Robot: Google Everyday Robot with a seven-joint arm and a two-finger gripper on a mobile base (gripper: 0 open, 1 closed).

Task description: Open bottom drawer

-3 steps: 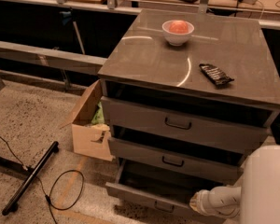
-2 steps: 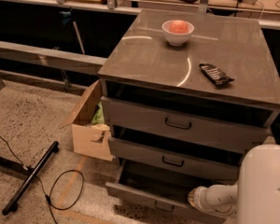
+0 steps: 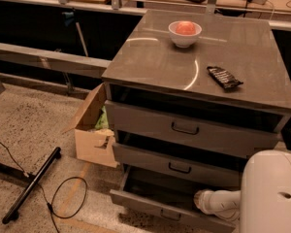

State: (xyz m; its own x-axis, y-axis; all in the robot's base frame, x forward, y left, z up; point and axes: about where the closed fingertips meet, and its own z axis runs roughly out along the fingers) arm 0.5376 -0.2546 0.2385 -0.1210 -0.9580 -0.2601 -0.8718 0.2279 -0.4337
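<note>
The grey cabinet has three drawers. The bottom drawer [image 3: 145, 205], with the slimmest front, stands pulled out towards me, and its plain grey inside [image 3: 157, 187] shows. Its small black loop handle [image 3: 170, 216] is at the centre of the front, near the lower edge of the view. My white arm [image 3: 223, 201] reaches in from the lower right. My gripper [image 3: 198, 201] is at its end, over the right part of the open drawer, just behind the front panel and right of the handle. It is mostly in plain view. The top drawer [image 3: 184, 128] and middle drawer [image 3: 178, 167] are slightly ajar.
On the cabinet top stand a white bowl [image 3: 185, 33] with something orange-red in it and a dark snack bar [image 3: 224, 77]. An open cardboard box [image 3: 93, 130] sits on the floor against the cabinet's left side. A black stand leg [image 3: 31, 186] and a cable loop [image 3: 68, 198] lie at lower left.
The end of my arm has shifted a little to the left over the open drawer. The drawer itself has not visibly moved.
</note>
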